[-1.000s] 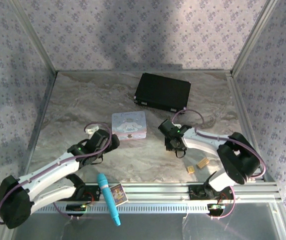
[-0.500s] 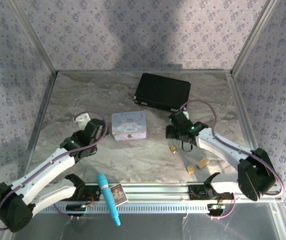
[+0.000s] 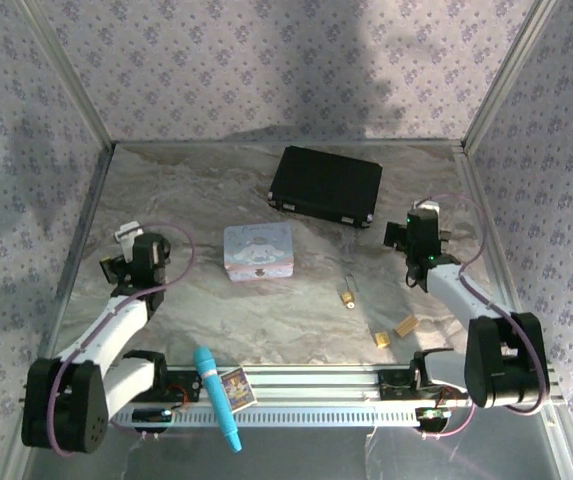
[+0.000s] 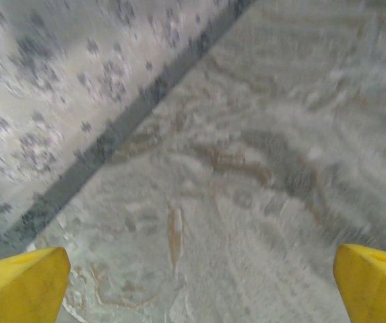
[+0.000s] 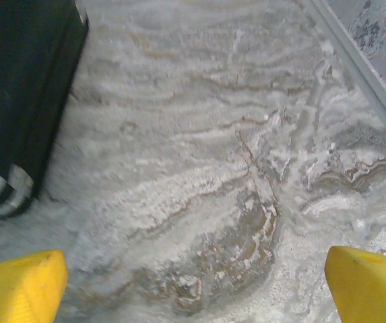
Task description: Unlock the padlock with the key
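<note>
Top external: padlock (image 3: 349, 298) lies lengthwise near-to-far, silver end rearward; both arms' jaws spread wide.

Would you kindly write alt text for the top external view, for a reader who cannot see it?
A small brass padlock lies untouched on the marble table, between the left gripper far to its left and the right gripper beside a black case. A pastel tin sits mid-table.

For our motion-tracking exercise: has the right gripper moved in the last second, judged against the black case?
Yes. The right gripper moved right and farther back, from near the padlock to beside the black case's right end.
</note>
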### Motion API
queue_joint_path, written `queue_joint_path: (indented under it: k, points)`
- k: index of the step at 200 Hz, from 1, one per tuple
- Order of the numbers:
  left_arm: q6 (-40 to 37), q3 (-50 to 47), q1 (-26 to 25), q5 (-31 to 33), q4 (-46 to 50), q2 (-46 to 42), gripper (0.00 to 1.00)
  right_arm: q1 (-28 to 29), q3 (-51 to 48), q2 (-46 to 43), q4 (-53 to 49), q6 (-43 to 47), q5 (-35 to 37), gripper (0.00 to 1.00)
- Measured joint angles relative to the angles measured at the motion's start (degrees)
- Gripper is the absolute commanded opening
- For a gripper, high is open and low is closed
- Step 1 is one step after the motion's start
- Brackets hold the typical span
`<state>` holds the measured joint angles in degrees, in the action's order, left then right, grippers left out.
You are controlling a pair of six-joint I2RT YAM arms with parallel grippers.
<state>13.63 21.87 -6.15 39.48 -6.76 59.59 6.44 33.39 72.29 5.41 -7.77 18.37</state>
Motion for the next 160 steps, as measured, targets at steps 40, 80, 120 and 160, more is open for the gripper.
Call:
queue_joint_path:
  k: [40,80,120,160]
  points:
    - [-2.6,-2.9,7.2,-9.8,-14.4,8.0,1.00,-3.7,-6.4,4.9,17.8,5.2,-1.4,0.97]
    - [-5.1,-2.6,8.5,-20.4,-25.3,16.4,1.00,-6.4,-10.4,14.2,31.1,7.4,-7.4,0.98]
    - [-7.7,-1.1,7.9,-28.8,-36.5,27.6,1.00,-7.3,-10.6,14.5,34.9,7.9,-11.5,0.99]
    - [-9.7,0.1,6.5,-31.3,-37.6,29.0,1.00,-7.3,-10.6,14.5,36.9,7.9,-12.2,0.99]
